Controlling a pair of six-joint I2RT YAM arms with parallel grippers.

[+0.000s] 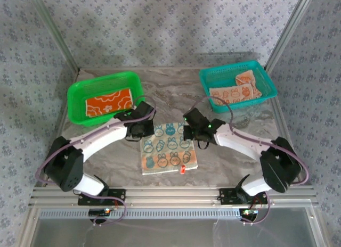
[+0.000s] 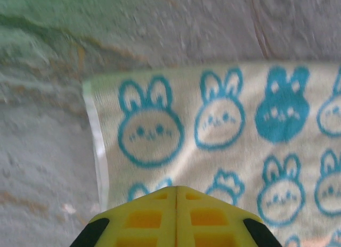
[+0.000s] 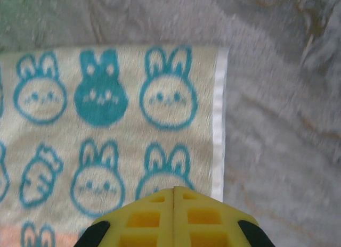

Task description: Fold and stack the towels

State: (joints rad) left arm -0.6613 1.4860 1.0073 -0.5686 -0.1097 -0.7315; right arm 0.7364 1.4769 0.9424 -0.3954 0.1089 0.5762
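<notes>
**Top external view.** The bunny towel (image 1: 169, 149) lies spread flat on the counter (image 1: 176, 92) between the two arms. An orange towel (image 1: 108, 104) rests in the green basket (image 1: 74, 90), and peach towels (image 1: 234, 91) rest in the teal basket (image 1: 205, 76). The left hand (image 1: 138, 131) sits at the bunny towel's far left corner and the right hand (image 1: 193, 132) at its far right corner. We judge the cloth light, limp and not fragile. It should sag and drape when lifted, so it is best taken at two corners together, by the hemmed edge, to keep the fold square.

**Left wrist view.** The left hand (image 2: 177, 189) has its yellow fingers pressed together over the bunny towel (image 2: 213, 124), near its white-hemmed side edge. We see no cloth between the fingers, and we cannot tell whether they touch the towel.

**Right wrist view.** The right hand (image 3: 174, 189) is likewise closed tight, just inside the hemmed edge of the bunny towel (image 3: 106, 114), with bare counter (image 3: 282, 124) beyond. No fabric is visibly pinched. We judge that each hand must spread before it can grip a corner.
</notes>
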